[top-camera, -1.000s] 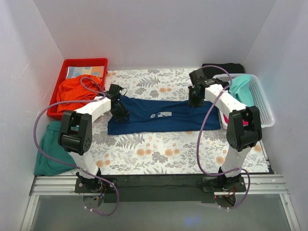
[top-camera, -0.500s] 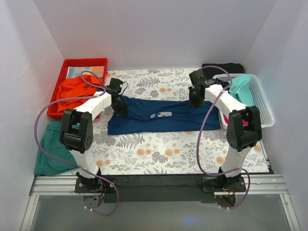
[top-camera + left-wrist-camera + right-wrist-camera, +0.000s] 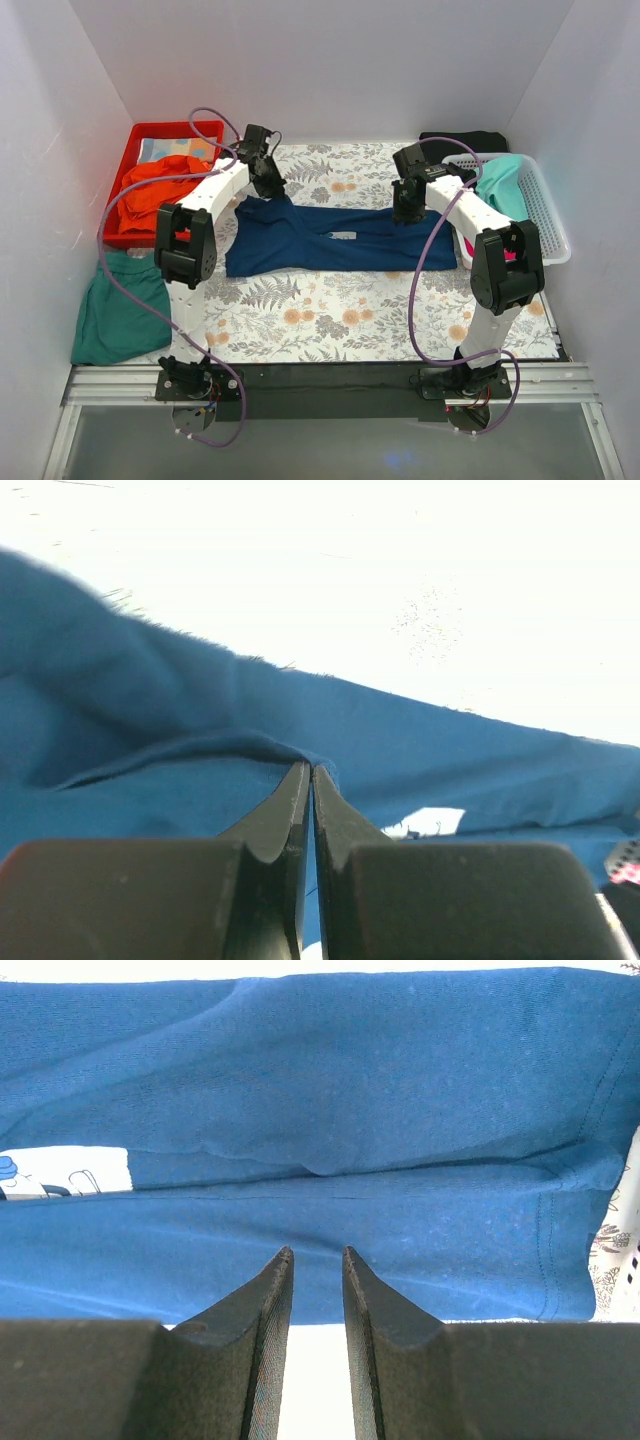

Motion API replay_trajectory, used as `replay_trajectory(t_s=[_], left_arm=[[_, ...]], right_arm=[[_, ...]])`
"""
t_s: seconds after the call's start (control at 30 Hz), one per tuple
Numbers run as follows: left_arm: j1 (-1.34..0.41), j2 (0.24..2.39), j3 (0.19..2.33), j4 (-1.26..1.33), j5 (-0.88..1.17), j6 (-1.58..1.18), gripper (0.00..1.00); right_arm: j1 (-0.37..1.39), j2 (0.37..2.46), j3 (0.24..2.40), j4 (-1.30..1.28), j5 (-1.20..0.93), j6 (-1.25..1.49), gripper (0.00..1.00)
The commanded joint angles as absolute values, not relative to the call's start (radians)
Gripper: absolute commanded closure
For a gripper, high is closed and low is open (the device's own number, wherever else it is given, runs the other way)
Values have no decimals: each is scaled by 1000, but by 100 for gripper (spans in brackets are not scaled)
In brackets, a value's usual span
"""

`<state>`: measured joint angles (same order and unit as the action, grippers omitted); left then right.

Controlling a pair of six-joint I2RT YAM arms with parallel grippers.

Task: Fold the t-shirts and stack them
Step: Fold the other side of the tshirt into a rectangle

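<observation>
The navy blue t-shirt (image 3: 340, 242) lies spread across the middle of the flower-patterned table, its small white chest mark (image 3: 345, 236) facing up. My left gripper (image 3: 268, 183) is at the shirt's far left corner. In the left wrist view it (image 3: 311, 768) is shut on a pinched ridge of the blue cloth (image 3: 150, 730). My right gripper (image 3: 405, 210) sits at the shirt's far edge toward the right. In the right wrist view it (image 3: 315, 1252) has its jaws a narrow gap apart, tips over the blue cloth (image 3: 330, 1080), nothing between them.
A red bin (image 3: 137, 137) at the back left holds an orange-red shirt (image 3: 160, 188). A dark green shirt (image 3: 115, 320) lies at the left table edge. A white basket (image 3: 545, 215) at the right holds a turquoise shirt (image 3: 500, 185) and a pink one (image 3: 465, 246). A black shirt (image 3: 465, 140) lies behind it.
My left gripper has moved from the shirt's left edge toward the back and right, drawing the shirt's far left corner with it. The right arm has not moved.
</observation>
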<state>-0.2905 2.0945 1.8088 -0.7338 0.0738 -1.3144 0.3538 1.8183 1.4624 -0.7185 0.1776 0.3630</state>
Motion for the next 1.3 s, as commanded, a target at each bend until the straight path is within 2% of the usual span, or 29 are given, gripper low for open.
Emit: replay_trajectory(t_s=[0.0, 0.27, 0.37, 0.53, 0.57, 0.67, 0.7, 0.83, 1.07, 1.27], left_arm=[[-339, 2150, 1901, -776, 115, -1256, 100], [-396, 2131, 1798, -712, 87, -1126, 100], [-420, 2103, 1761, -669, 14, -1037, 100], [-419, 2109, 1763, -696, -29, -1035, 100], [-420, 2106, 1750, -689, -23, -1035, 92], [-419, 2068, 1711, -649, -25, -1049, 82], [-419, 2036, 1697, -611, -28, -1057, 71], [-420, 1938, 1625, -520, -57, -1078, 48], [-419, 1775, 1456, -517, -113, -1143, 45], [-420, 1688, 1260, -646, -136, -1245, 45]], right_arm=[[356, 1796, 1473, -735, 184, 368, 68], [356, 1789, 1450, -736, 183, 370, 68], [356, 1793, 1450, -735, 175, 368, 68], [356, 1798, 1456, -735, 161, 368, 68], [356, 1799, 1456, -735, 161, 368, 68], [356, 1796, 1454, -735, 150, 367, 68], [356, 1796, 1453, -735, 144, 367, 68], [356, 1793, 1445, -736, 140, 367, 68], [357, 1796, 1422, -733, 143, 353, 68], [357, 1827, 1390, -732, 98, 318, 66]])
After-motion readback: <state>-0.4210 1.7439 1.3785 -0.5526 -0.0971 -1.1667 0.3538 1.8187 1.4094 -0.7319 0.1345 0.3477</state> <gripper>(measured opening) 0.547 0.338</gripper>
